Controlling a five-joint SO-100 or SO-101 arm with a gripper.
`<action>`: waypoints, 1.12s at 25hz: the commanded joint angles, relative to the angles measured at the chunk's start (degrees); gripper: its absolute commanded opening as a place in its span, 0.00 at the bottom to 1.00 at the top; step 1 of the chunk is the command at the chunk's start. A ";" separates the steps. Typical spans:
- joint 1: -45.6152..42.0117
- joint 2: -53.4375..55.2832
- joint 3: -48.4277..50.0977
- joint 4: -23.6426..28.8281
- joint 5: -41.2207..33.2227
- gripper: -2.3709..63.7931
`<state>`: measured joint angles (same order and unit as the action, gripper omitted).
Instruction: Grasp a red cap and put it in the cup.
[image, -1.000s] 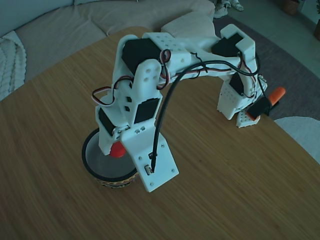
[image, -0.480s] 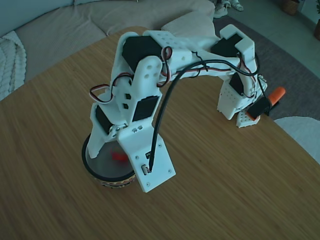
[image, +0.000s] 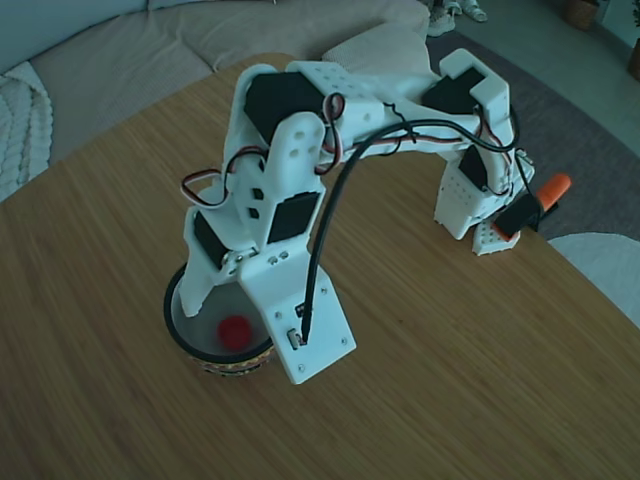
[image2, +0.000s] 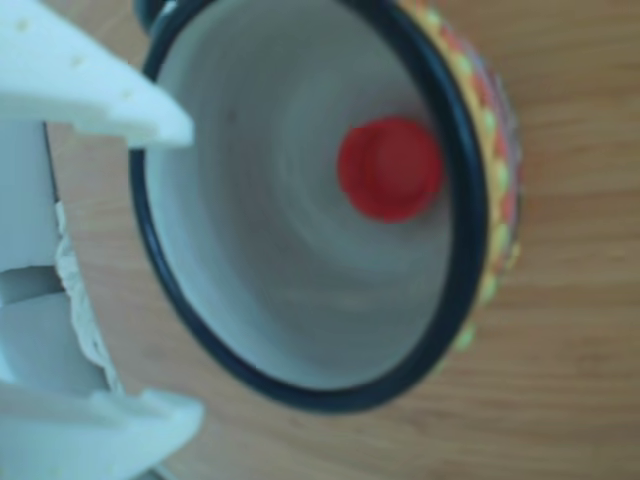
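The red cap (image: 235, 333) lies flat on the pale bottom of the cup (image: 172, 325), free of the fingers. My gripper (image: 222, 300) hangs just above the cup's mouth, open and holding nothing. In the other view the red cap (image2: 390, 168) rests inside the cup (image2: 260, 250), whose black rim and yellow-orange patterned outside show at the right. My gripper (image2: 175, 270) shows there as two white fingertips (image2: 160, 115) spread wide at the left, over the rim.
The white arm arches over the round wooden table from its base (image: 470, 215) at the back right, beside an orange-tipped part (image: 548, 190). Sofa cushions (image: 120, 60) lie behind the table. The table's right edge curves near a white object (image: 605, 265).
The fingers, which held the red cap over the cup a second ago, have opened. The cap fell and now lies on the cup's bottom.
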<state>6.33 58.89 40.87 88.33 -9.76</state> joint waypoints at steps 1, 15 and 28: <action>-0.88 1.32 -2.37 0.18 0.09 0.49; -2.72 10.37 -5.89 7.47 0.26 0.48; -2.72 29.62 -1.41 9.58 0.26 0.48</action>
<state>3.52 82.97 38.85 94.22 -9.67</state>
